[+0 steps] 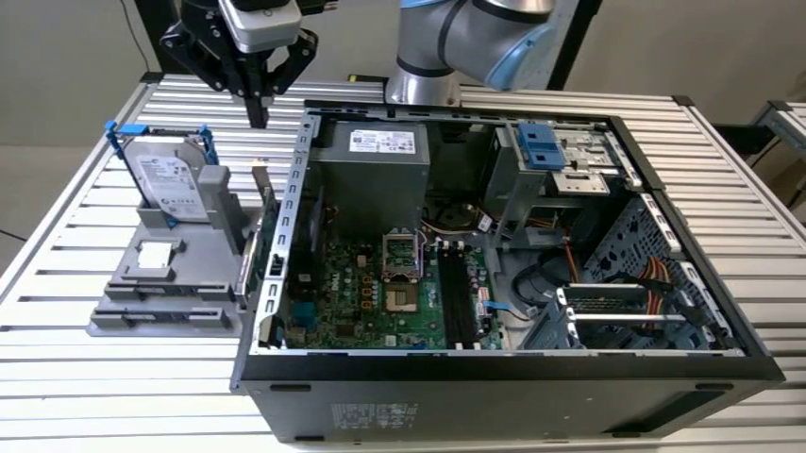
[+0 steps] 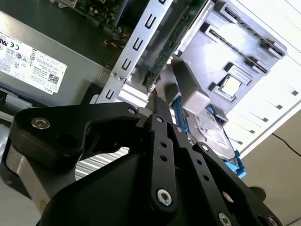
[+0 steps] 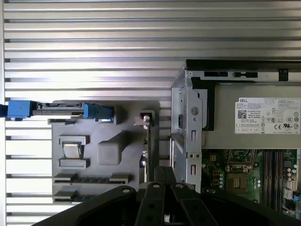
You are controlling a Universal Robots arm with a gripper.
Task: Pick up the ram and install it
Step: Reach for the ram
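One hard drive (image 1: 170, 179) leans in the grey holder (image 1: 158, 288), off to one side of the tool (image 1: 259, 115), whose jaws are pressed together on nothing. Clear of its tips, the ram (image 1: 263, 187) stands on edge in that holder's two long slots. I judge it light, stiff and fragile: best pinched gently across its flat faces, mid-length.

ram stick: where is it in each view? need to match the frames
Exterior view: the ram stands on edge in the gray holder's two long slots.
First wrist view: edge-on, two thin lines in the holder.
Second wrist view: thin strips in the holder's long slots.
Shared landmark: hard drive with blue handles.
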